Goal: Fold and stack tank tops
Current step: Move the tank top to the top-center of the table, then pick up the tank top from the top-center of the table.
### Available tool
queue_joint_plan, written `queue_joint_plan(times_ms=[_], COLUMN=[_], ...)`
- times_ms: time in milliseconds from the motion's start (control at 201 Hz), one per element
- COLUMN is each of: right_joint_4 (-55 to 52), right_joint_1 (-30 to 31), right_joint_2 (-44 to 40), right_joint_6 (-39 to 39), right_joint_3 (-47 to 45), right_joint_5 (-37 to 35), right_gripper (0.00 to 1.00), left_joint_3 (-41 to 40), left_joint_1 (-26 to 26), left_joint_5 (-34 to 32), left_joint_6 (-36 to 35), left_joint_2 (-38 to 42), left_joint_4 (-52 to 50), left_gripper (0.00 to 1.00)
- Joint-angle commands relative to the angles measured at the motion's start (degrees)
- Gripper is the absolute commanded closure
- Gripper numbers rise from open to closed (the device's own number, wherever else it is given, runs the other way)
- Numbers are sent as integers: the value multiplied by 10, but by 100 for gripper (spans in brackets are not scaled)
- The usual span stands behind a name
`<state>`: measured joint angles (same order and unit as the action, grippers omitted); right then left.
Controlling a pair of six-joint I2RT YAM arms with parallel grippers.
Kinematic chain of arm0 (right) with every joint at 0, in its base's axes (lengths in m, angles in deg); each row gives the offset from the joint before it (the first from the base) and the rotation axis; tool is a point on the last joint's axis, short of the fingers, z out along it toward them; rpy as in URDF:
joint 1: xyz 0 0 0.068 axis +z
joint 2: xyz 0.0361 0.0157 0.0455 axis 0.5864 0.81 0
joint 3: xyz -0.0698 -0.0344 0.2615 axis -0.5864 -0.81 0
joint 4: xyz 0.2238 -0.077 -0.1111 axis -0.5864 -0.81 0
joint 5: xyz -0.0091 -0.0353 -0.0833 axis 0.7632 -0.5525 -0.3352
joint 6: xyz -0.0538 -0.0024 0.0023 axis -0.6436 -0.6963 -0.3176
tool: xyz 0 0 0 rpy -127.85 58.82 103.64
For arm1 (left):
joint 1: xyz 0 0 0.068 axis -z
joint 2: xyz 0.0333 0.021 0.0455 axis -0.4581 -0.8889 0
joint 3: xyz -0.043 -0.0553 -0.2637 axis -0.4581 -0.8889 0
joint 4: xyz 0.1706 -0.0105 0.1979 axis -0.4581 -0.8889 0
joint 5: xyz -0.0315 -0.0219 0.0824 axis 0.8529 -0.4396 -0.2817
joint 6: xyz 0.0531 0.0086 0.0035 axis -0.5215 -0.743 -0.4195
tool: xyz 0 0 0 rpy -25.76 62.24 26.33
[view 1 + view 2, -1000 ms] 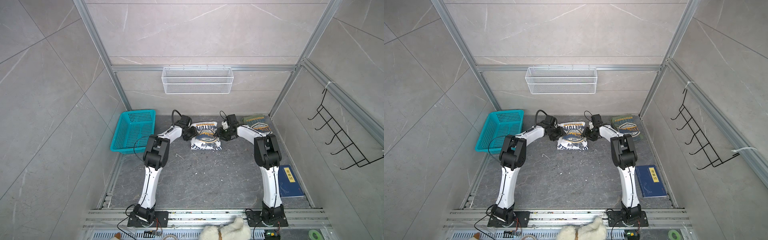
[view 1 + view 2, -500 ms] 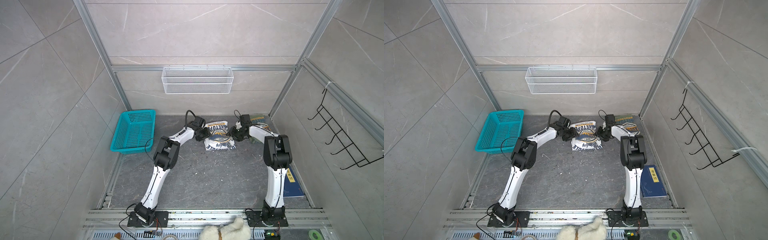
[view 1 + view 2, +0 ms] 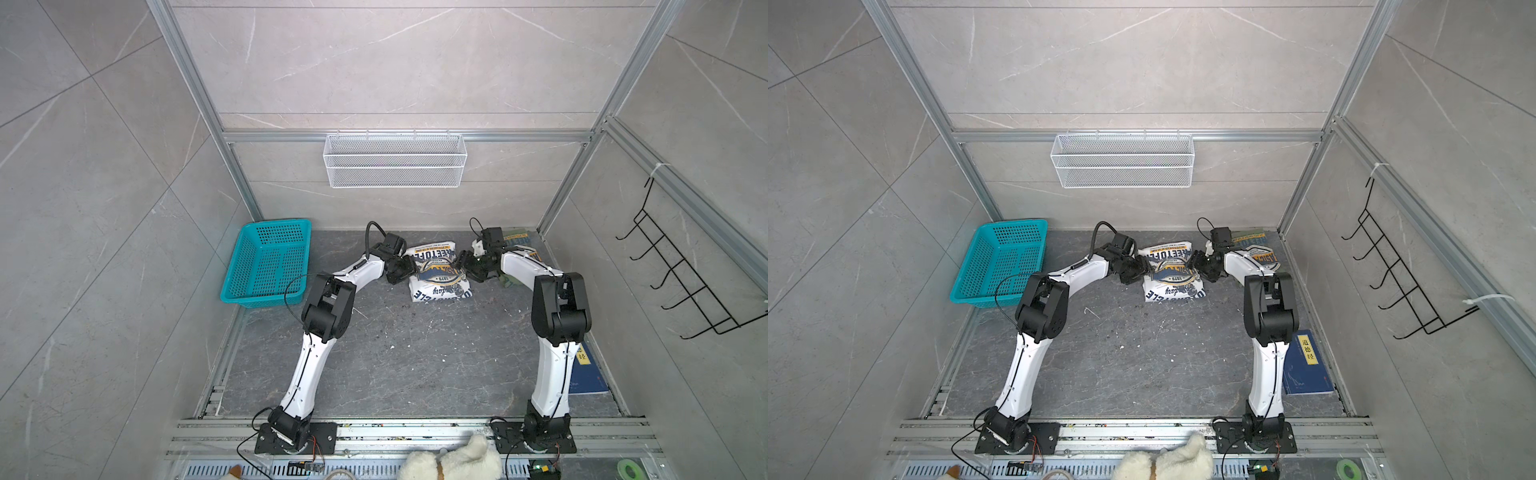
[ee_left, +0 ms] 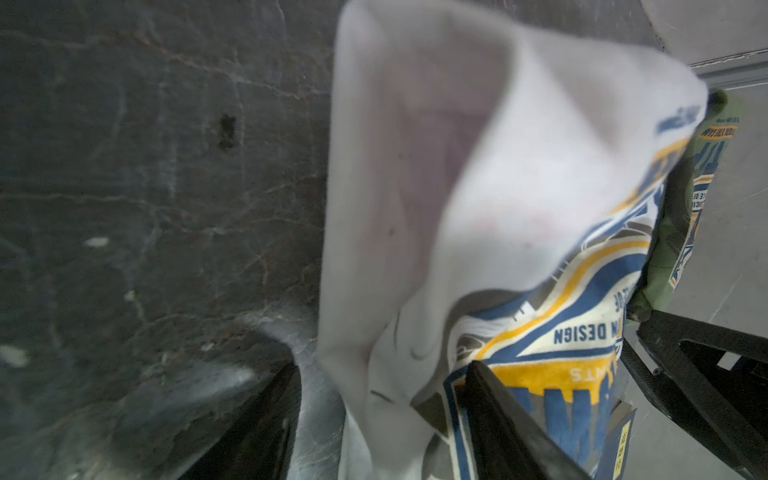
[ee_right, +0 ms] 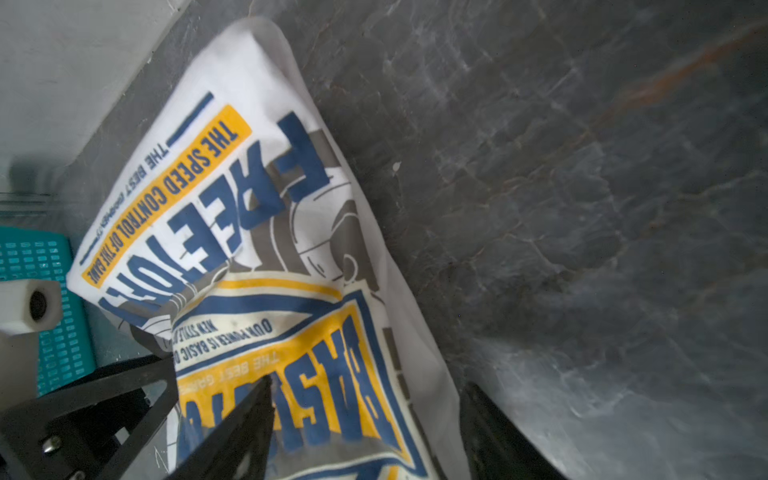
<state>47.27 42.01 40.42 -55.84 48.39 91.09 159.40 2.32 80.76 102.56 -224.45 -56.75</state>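
White tank top sits folded far-centre on the table, long axis near-to-far. Right tool has jaws wide over its right edge; left tool straddles the left edge, grip unclear. Olive tank top lies just right, nearest the right tool, so stacking looks like a rightward carry.

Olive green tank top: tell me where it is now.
In both top views the olive green tank top lies in the far right corner of the floor, just right of the white tank top, partly hidden by the right arm.

White tank top nearer olive top
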Motion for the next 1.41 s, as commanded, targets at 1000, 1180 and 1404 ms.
queue_joint_plan(times_ms=[1000,1180,1404], right_joint_4=[-81,-64,8], right_joint_1=[40,40,40], right_joint_2=[14,-33,-89], right_joint_6=[-90,-174,-277], right_joint_3=[47,28,-19], right_joint_5=[-117,-239,-376], right_gripper=[100,100,100], left_joint_3=[-40,-158,-296], left_joint_1=[6,-2,-5], left_joint_5=[-26,-49,-61], left_joint_6=[-1,-7,-14], left_joint_2=[29,139,241], left_joint_4=[-28,2,42], left_gripper=[31,29,28])
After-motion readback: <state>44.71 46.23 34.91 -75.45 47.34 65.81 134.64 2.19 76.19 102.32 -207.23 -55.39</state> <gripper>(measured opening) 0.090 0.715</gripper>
